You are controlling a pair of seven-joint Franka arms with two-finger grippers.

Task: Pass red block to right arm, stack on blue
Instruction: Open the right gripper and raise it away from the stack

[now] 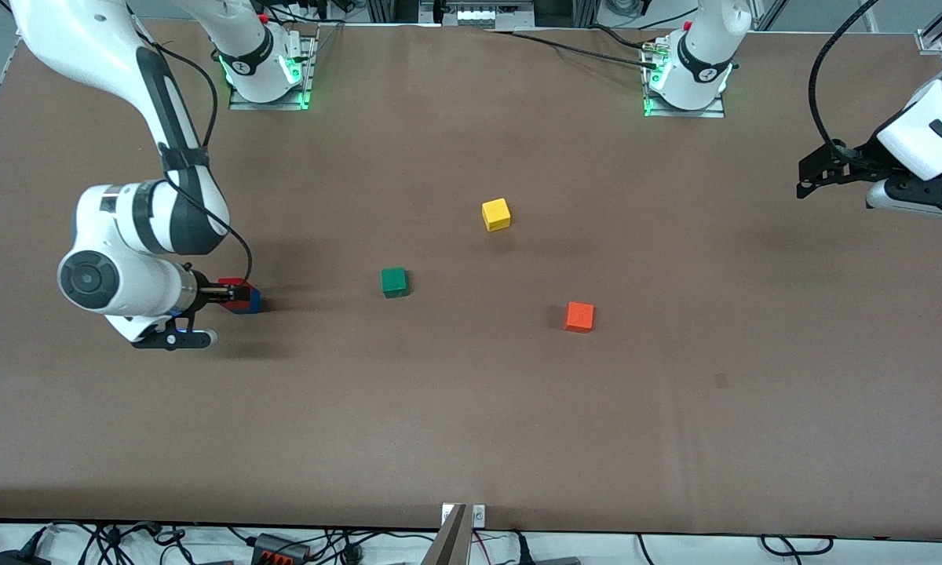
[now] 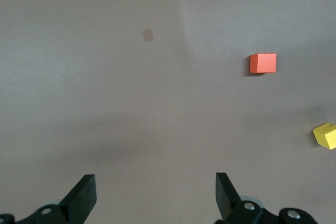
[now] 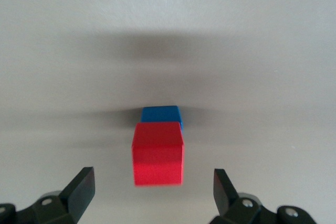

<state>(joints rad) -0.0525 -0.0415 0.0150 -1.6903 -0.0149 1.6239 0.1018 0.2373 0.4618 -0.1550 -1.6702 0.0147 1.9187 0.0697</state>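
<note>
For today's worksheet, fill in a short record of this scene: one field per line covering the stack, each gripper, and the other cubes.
stack: red block rests on the blue, toward the right arm's end of the table
right gripper: open, fingers raised clear of the red block, not touching it
left gripper: open, holding nothing, waiting over the left arm's end of the table
other cubes: green cube, yellow cube, orange cube, all apart

- The front view looks down from high across the brown table (image 1: pixel 471 439), facing both arm bases along the frame's top edge.
- The left wrist view looks down from well above the table, sharing the orange cube (image 2: pixel 262 63) and yellow cube (image 2: pixel 325 135) with the front view.
- The right wrist view sits close over the red block (image 3: pixel 157 153) on the blue cube (image 3: pixel 160 114), seen at the front view's middle left.
</note>
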